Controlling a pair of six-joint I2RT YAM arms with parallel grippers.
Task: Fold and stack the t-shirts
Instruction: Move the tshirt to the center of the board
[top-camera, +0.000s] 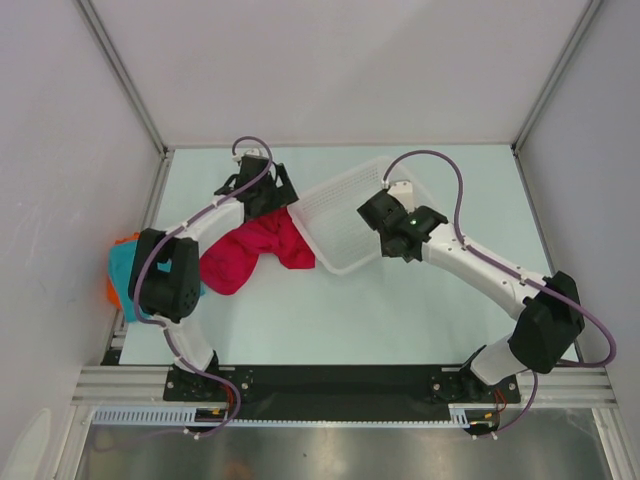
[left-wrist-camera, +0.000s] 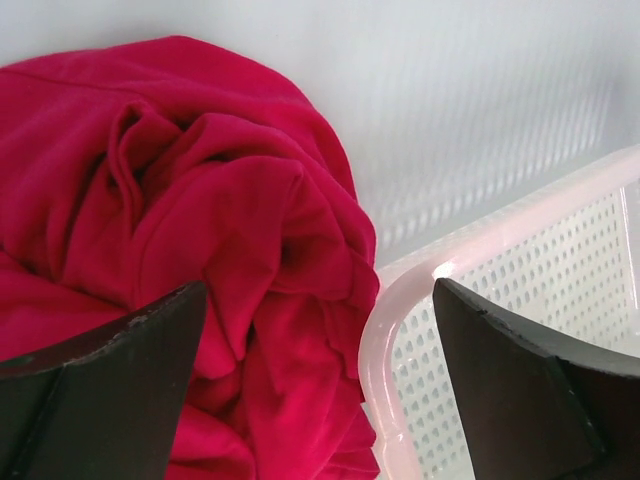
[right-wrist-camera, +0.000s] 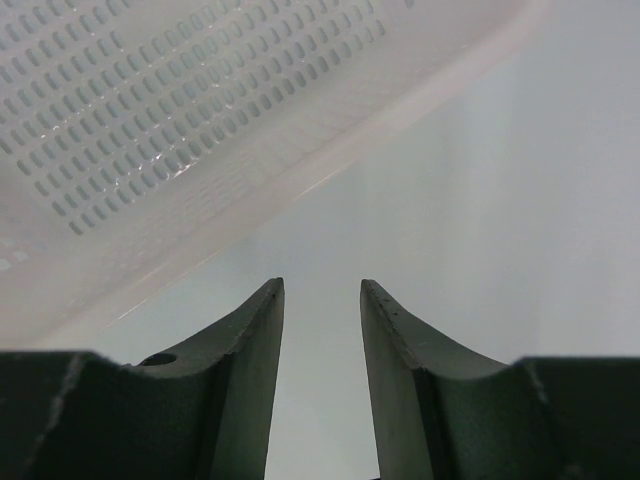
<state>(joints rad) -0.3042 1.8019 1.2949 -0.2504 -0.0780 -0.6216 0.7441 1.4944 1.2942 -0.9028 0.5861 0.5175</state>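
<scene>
Two YAM arms work a pale table (top-camera: 400, 320) on which a white mesh basket (top-camera: 345, 215) sits askew, far of centre. A crumpled crimson t-shirt (top-camera: 250, 255) lies against the basket's left rim, bunched cloth touching the plastic. Its long axis runs from that rim down and away to the left, towards the arm bases. A teal t-shirt (top-camera: 125, 275) lies well apart, far left of the basket at the table's edge.

The left gripper (left-wrist-camera: 318, 290) hangs at the seam between shirt and basket with its jaws spread as wide as they go, pinching nothing. One finger is over the crimson folds and the other over the basket's mesh. This arm is plainly the nearer to the shirt. A pick-up would likely call for a shift leftward off the rim before closing.

The right gripper (right-wrist-camera: 320, 288) sits at the basket's right side, its jaws parted by a narrow gap with only bare table between them.
</scene>
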